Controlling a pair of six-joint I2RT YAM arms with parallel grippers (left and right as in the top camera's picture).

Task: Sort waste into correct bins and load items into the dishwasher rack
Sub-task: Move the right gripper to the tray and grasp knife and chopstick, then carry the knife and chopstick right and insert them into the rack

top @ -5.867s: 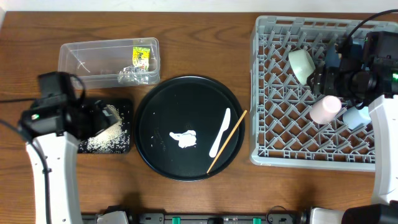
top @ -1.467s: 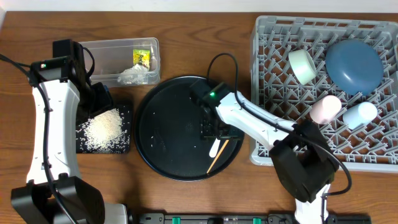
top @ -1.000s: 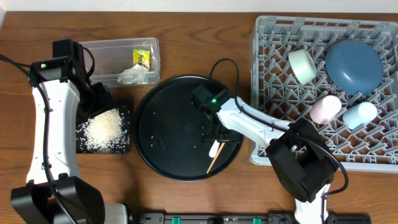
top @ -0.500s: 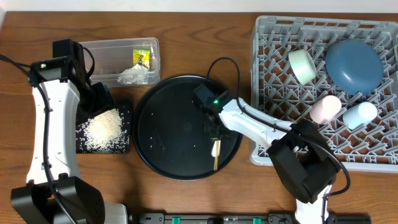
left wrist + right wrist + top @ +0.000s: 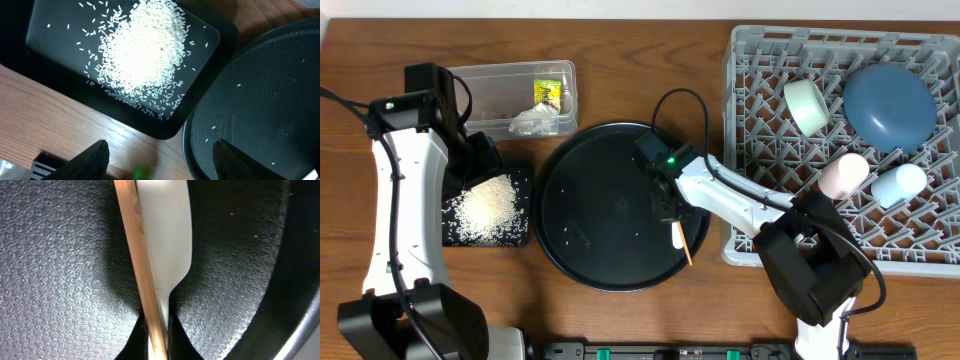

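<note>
Two bowls (image 5: pixel 890 105), two cups (image 5: pixel 844 175), one knife (image 5: pixel 167 230), one chopstick (image 5: pixel 140 255), one rack (image 5: pixel 760 215), one tub (image 5: pixel 470 90), one rice tray (image 5: pixel 523 232), one round tray (image 5: pixel 590 200).

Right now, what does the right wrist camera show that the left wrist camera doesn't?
Only the right wrist view: the right gripper pinching the chopstick and white knife together. Only the left wrist view: rice heaped in the black rectangular tray, bare table, and the open left gripper. Both: the round black tray, its textured surface.
</note>
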